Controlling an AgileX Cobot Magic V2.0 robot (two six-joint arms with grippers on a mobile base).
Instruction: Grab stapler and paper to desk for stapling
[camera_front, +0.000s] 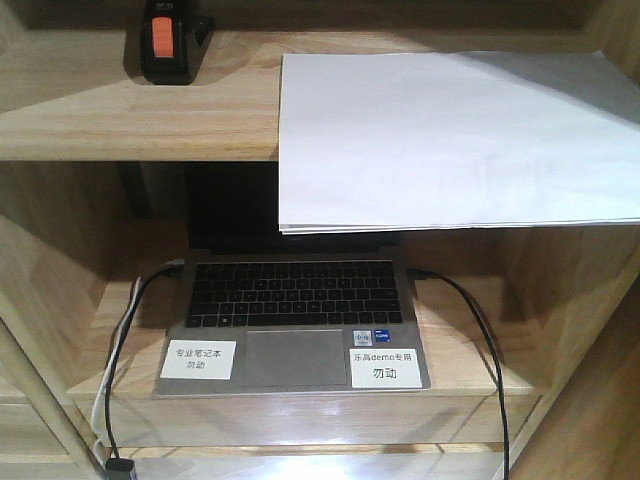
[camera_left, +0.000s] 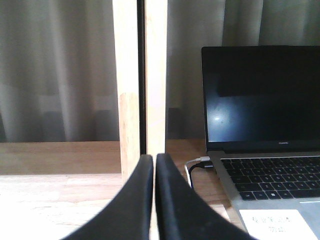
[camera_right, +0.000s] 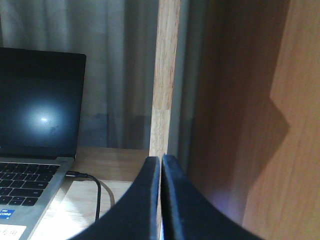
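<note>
Left hand (camera_left: 154, 167) and right hand (camera_right: 161, 167) pressed together, empty, flanking laptop (camera_front: 295, 300); above them stapler (camera_front: 172, 42) on shelf (camera_front: 100, 120), paper (camera_front: 450, 140) overhanging its edge, likely easing a pinch

The stapler (camera_front: 172, 40), black with an orange-red patch, is sitting on the upper shelf (camera_front: 120, 120) at its left, while the paper (camera_front: 450, 140), a thin white stack, is lying flat to its right, overhanging the front edge.
</note>
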